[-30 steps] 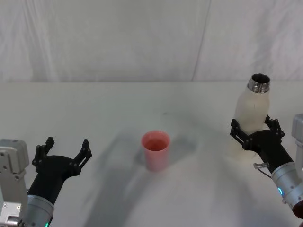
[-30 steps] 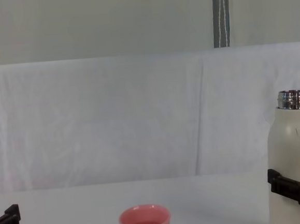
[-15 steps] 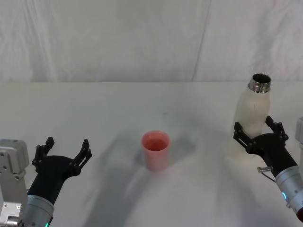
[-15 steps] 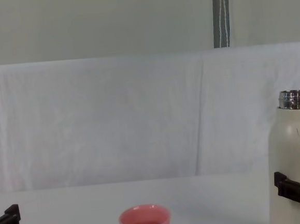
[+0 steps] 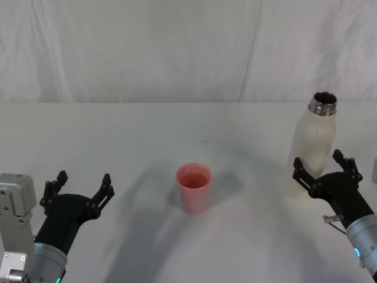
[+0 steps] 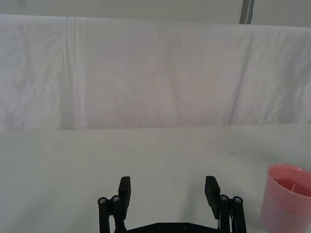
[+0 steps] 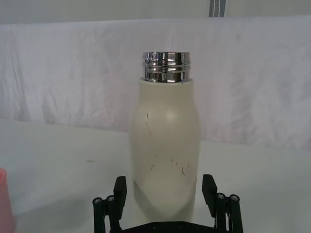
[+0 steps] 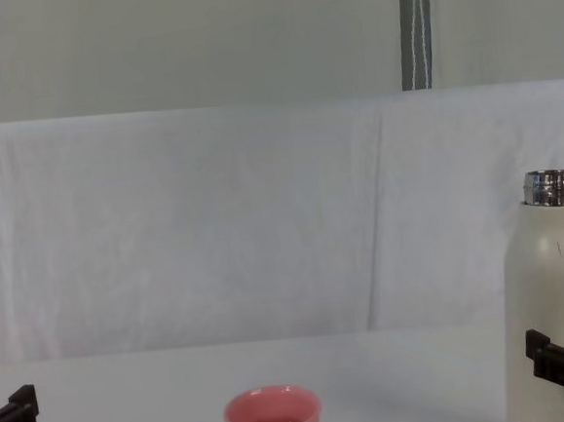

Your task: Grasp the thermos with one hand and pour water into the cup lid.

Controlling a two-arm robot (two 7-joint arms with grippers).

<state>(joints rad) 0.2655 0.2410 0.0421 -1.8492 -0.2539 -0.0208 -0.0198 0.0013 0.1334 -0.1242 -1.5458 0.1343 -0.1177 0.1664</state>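
Note:
The cream-white thermos (image 5: 313, 146) stands upright and uncapped at the table's right, its chrome neck on top (image 7: 165, 145) (image 8: 554, 287). My right gripper (image 5: 317, 159) is open just in front of it. In the right wrist view the right gripper (image 7: 164, 182) has a finger on either side of the thermos's lower body, with a slim gap on each side. The pink cup lid (image 5: 194, 187) sits at the table's middle (image 8: 273, 419) (image 6: 286, 200), with liquid inside. My left gripper (image 5: 83, 177) hangs open and empty near the front left (image 6: 167, 182).
A white cloth covers the table (image 5: 118, 135) and hangs as a backdrop behind it. A grey pole (image 8: 416, 26) rises behind the backdrop. Bare table lies between the cup lid and the thermos, and between the cup lid and the left gripper.
The right gripper has drawn back toward me along the thermos, from its mid body to its lower part. The thermos, cup lid and left arm have stayed put.

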